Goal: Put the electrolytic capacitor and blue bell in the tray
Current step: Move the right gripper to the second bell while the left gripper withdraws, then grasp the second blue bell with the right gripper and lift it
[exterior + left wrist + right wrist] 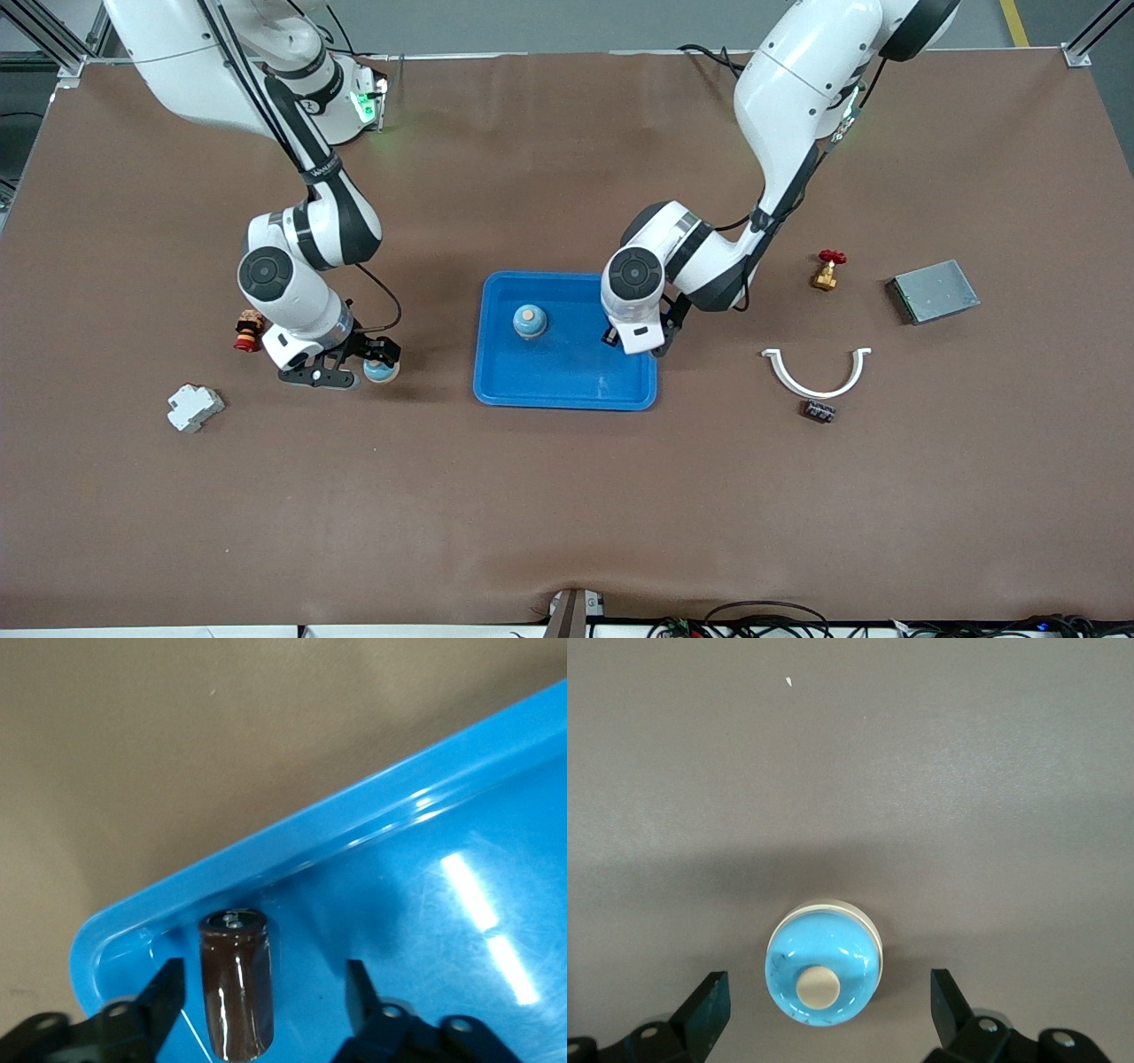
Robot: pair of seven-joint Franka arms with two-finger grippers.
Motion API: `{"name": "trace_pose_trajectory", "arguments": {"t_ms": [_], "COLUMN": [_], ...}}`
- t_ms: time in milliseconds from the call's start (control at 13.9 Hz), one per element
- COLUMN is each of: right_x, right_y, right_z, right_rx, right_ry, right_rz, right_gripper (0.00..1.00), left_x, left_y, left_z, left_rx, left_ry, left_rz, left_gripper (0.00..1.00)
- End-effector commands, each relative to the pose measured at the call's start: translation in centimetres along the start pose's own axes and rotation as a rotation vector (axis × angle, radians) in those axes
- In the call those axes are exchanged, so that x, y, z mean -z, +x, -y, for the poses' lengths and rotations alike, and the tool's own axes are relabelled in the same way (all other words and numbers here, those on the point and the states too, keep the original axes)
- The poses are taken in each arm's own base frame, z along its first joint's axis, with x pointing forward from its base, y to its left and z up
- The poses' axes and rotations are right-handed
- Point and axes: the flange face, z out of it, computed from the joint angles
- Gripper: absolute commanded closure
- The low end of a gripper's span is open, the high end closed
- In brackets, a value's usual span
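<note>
Table (567, 496): covered in brown sheet
Tray (567, 390): bright blue, set mid-table; a blue bell (529, 322) is seen inside it
Left gripper (266, 992): lowered into the tray corner toward the left arm's end, fingers spread apart
Right gripper (830, 1001): low over the table toward the right arm's end, fingers spread wide, nothing clamped
Second blue bell (824, 974): resting on the table between the right fingers
Electrolytic capacitor (236, 983): brown, lying on its side on the tray floor, flanked by the left fingers without contact
</note>
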Motion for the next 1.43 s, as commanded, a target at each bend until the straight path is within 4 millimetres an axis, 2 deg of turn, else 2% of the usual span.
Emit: {"name": "trace_pose_trajectory", "arguments": {"t_ms": [0,143,215,430,574,789,933,1004,1076,1148,1220,1363], "right_x": [-0.9,-1.7,-2.2,-3.1,-3.4,-4.2,-4.3,-4.3,-4.3,-4.4,-4.4,-4.4], "right_y": [-0.4,-0.3,-0.4,-0.5,-0.5,-0.6,-0.7,-0.7,-0.7,-0.8,-0.8,-0.8], "right_z": [-0.2,-0.2,-0.1,-0.1,0.2,0.3,0.4,0.5,0.5,0.5,0.5,0.5], "right_rx": [0.006,0.004,0.001,-0.002,-0.002,-0.002,0.000,0.000,0.001,0.001,0.000,-0.008], "right_ry": [0.005,0.004,0.007,0.008,0.011,0.016,0.016,0.016,0.016,0.016,0.015,0.016], "right_rz": [-0.017,-0.014,-0.019,-0.019,-0.021,-0.029,-0.029,-0.027,-0.027,-0.026,-0.024,-0.024], "right_gripper": [0.00,0.00,0.00,0.00,0.00,0.00,0.00,0.00,0.00,0.07,0.32,0.89], "left_x": [2.2,4.4,5.4,10.6,14.3,18.4,20.0,20.2,20.2,20.3,20.3,19.9], "left_y": [0.4,1.3,2.3,7.5,11.8,18.6,22.0,23.4,24.1,25.1,26.1,27.6], "left_z": [0.2,1.1,1.4,2.3,3.0,4.5,5.6,5.9,5.9,6.0,6.1,5.7], "left_rx": [-0.053,-0.141,-0.182,-0.277,-0.320,-0.427,-0.529,-0.582,-0.625,-0.640,-0.643,-0.612], "left_ry": [-0.004,0.041,0.066,0.075,0.050,0.014,-0.002,-0.005,-0.009,-0.012,-0.019,-0.050], "left_rz": [-0.038,-0.052,-0.056,-0.051,-0.042,-0.034,-0.026,-0.022,-0.022,-0.023,-0.023,-0.034], "left_gripper": [0.00,0.00,0.00,0.00,0.00,0.00,0.00,0.00,0.00,0.00,0.00,0.00]}}
